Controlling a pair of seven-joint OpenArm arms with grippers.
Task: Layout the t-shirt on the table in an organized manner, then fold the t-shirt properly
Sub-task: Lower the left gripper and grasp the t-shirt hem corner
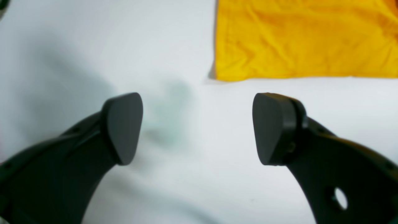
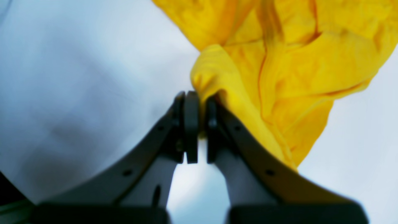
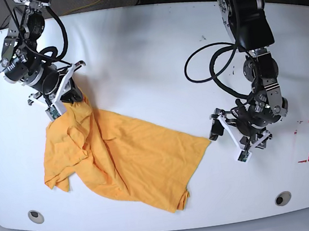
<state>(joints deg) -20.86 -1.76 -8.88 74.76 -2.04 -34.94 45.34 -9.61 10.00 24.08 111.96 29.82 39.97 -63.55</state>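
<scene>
left gripper [image 1: 197,129] agape, t-shirt [image 1: 306,39] corner — table [image 1: 93,46]

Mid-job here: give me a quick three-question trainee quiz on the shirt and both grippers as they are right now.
1. True or false: the left gripper is clamped on the t-shirt.
2. Which gripper holds cloth? A left, B right, C both.
3. Fill in: the shirt corner nearest the left gripper lies flat on the ____.

Key
1. False: its jaws stand apart over bare table, just off the shirt's corner.
2. B: the right gripper pinches a bunched fold, lifting that end.
3. table
</scene>
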